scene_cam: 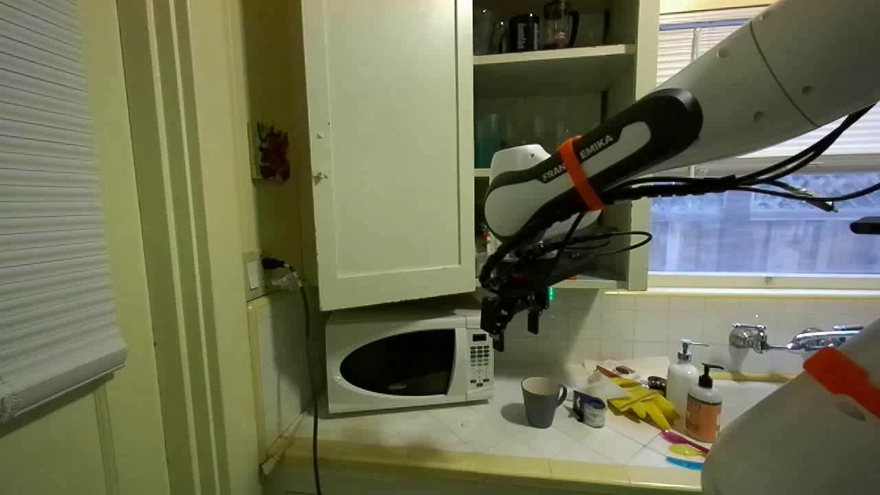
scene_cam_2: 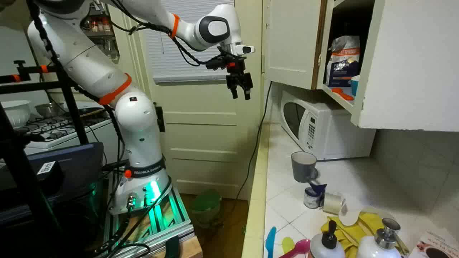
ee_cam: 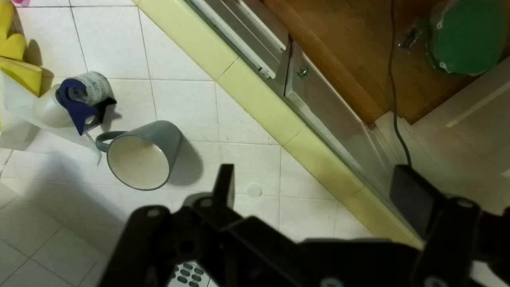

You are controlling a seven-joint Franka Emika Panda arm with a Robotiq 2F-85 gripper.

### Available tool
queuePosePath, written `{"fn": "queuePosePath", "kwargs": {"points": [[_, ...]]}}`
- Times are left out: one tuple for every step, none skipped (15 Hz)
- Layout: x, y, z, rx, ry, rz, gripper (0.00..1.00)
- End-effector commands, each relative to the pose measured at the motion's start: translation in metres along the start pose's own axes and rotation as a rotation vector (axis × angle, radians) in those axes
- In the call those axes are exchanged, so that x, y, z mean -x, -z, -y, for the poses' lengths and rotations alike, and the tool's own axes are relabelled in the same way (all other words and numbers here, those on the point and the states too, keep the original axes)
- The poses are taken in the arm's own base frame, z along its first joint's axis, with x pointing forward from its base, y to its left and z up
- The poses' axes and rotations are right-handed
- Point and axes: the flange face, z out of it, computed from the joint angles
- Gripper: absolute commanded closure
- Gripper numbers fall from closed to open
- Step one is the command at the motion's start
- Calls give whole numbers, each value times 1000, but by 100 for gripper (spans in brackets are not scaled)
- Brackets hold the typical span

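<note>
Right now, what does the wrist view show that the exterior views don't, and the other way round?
Only the wrist view: the small, clear, glass-looking knob on the pale lower cabinet door. Only the exterior views, both of them: the white jointed robot arm, the white bottle with a silver pump and the white-painted upper cabinet. Shared by all: the grey mug with a cream interior, the yellow rubber gloves and the open black pincer.

Pale-lined grey mug (scene_cam: 540, 407), upright on tiled counter (scene_cam: 447, 432)

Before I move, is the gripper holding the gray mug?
No, the wrist view shows the gripper open, the gray mug standing apart on the counter.
</note>
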Motion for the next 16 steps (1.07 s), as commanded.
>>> {"fn": "queuePosePath", "kwargs": {"points": [[0, 1, 0, 0, 0, 1, 0], [0, 1, 0, 0, 0, 1, 0], [0, 1, 0, 0, 0, 1, 0], [0, 1, 0, 0, 0, 1, 0], [5, 0, -6, 0, -25, 2, 0], [11, 0, -12, 2, -53, 0, 0], [16, -1, -19, 1, -83, -1, 0], [25, -3, -28, -4, -124, -2, 0], [33, -7, -38, -5, -175, 2, 0], [42, -11, -48, -7, -226, 5, 0], [52, -16, -59, -1, -279, 13, 0], [63, -21, -70, 0, -330, 21, 0], [74, -25, -80, 4, -379, 33, 0], [86, -31, -91, 14, -427, 50, 0], [98, -37, -101, 14, -452, 40, 0], [108, -43, -110, 14, -463, 33, 0]]}}
